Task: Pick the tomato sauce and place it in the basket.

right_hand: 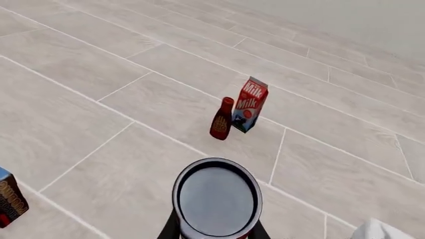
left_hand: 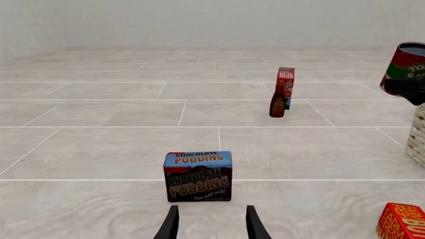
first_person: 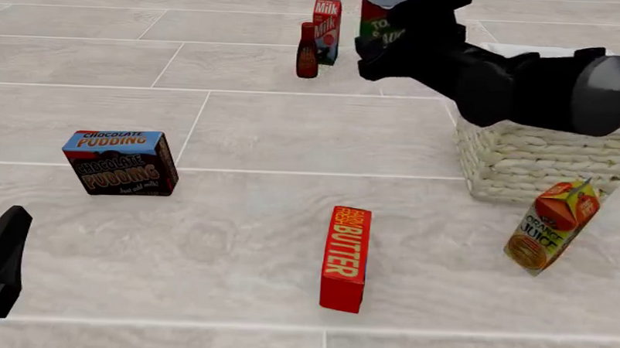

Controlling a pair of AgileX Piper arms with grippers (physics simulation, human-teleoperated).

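Note:
The tomato sauce (first_person: 374, 23), a small can with a dark top and a red and green label, is held in the air by my right gripper (first_person: 389, 47), just left of the basket's far corner. The right wrist view shows the can's dark top (right_hand: 217, 196) between the two fingers (right_hand: 170, 228). The can also shows in the left wrist view (left_hand: 406, 63). The wicker basket (first_person: 532, 162) with a white liner stands at the right. My left gripper (left_hand: 212, 226) is open and empty, low at the near left (first_person: 0, 265), in front of the chocolate pudding box (left_hand: 198, 176).
A chocolate pudding box (first_person: 121, 162) stands at the left. A red butter box (first_person: 346, 257) stands in the near middle. An orange juice carton (first_person: 552, 226) leans in front of the basket. A milk carton (first_person: 327, 18) and a dark bottle (first_person: 308, 52) stand at the far middle.

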